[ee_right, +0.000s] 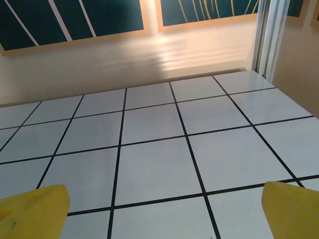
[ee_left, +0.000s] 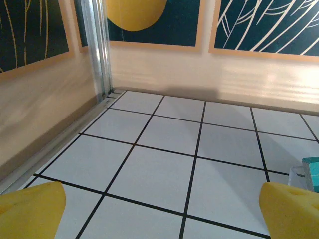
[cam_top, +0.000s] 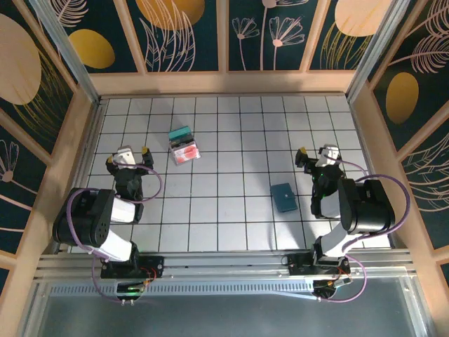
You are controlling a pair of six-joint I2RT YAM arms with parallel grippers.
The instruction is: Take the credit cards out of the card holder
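Jaws spread, card holder [cam_top: 184, 146] outside them

The top external camera looks steeply down from above and behind the arm bases [cam_top: 130, 267] over the whole tiled counter [cam_top: 231, 210]. Each wrist camera sits low, close over those same tiles, facing the far wall [ee_left: 209, 74] near its own side's corner post [ee_left: 97, 50].

clear box, left-centre tiles — red-pink item inside; dark teal card [cam_top: 284, 197] holder flat, well right
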